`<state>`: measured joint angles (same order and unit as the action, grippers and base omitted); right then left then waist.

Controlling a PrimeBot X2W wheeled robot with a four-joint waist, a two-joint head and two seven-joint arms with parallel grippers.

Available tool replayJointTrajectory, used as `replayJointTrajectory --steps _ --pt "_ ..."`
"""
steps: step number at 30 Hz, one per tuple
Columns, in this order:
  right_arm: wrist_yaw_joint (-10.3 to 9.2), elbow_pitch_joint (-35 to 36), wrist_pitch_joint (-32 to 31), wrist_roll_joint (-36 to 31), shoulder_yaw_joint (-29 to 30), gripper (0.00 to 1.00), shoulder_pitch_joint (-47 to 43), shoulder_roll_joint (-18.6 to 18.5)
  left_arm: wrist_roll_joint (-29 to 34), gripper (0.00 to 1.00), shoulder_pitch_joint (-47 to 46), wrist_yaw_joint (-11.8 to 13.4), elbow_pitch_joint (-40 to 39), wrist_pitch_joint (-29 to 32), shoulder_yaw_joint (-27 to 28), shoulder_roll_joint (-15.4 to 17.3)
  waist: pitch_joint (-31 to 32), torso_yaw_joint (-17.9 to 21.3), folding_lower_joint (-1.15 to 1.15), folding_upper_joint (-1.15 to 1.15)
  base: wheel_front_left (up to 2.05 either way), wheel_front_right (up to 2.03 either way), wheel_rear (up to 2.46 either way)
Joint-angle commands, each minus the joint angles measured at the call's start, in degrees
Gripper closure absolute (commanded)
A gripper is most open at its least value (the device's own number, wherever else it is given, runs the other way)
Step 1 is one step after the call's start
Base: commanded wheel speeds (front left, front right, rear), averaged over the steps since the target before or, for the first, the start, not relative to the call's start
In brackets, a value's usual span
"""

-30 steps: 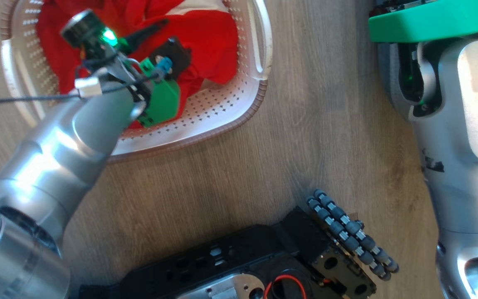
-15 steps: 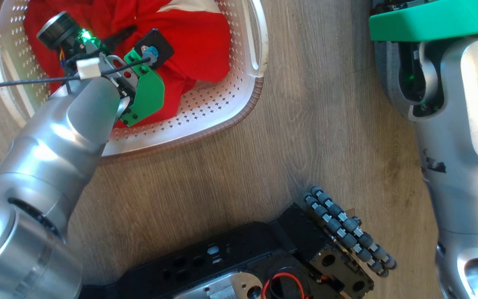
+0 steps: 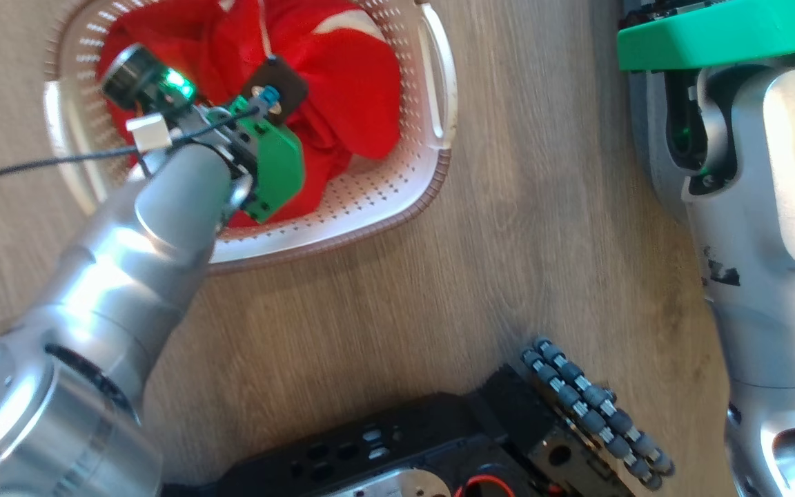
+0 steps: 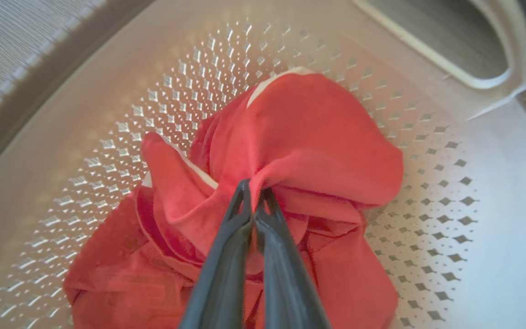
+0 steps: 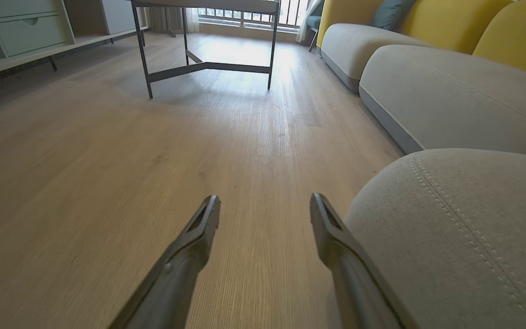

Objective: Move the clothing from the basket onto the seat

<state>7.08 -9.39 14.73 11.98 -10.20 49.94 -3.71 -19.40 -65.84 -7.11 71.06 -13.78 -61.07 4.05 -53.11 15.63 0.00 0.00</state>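
Grasp step. Left end effector [image 4: 254,189] clamped on a fold of the clothing [image 4: 318,137], bunched in the basket [image 4: 432,192], 11 o'clock in head view. Right end effector [image 5: 265,205] apart, empty; seat [image 5: 464,237] at its 4 o'clock. Next, likely: lift clear, carry to seat.

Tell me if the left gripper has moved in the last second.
Yes, slightly. In the head view, measured against the white handle of the basket, the left gripper has edged away toward the basket's middle, and its jaws have shut on the clothing.
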Motion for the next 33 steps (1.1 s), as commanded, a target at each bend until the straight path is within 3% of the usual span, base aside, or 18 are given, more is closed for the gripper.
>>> replayJointTrajectory --steps 1,18,33 --pt "0.41 1.35 0.27 -0.56 -0.08 0.0 -2.88 0.22 -0.68 1.0 1.76 -0.2 -1.68 -0.8 1.16 -0.36 2.75 -1.88 0.0 0.0 0.0 0.0 0.0" --pt "0.41 -3.81 0.27 -0.38 -1.72 0.0 -9.8 -3.87 -3.44 1.0 15.51 1.52 -20.39 -1.21 11.44 -0.69 21.66 -9.68 0.0 0.0 0.0 0.0 0.0" --pt "0.41 -8.65 0.27 0.99 -1.42 0.0 -18.99 -3.06 -2.45 1.0 25.72 0.51 -29.21 -1.21 20.71 -1.03 36.66 -13.2 0.0 0.0 0.0 0.0 0.0"
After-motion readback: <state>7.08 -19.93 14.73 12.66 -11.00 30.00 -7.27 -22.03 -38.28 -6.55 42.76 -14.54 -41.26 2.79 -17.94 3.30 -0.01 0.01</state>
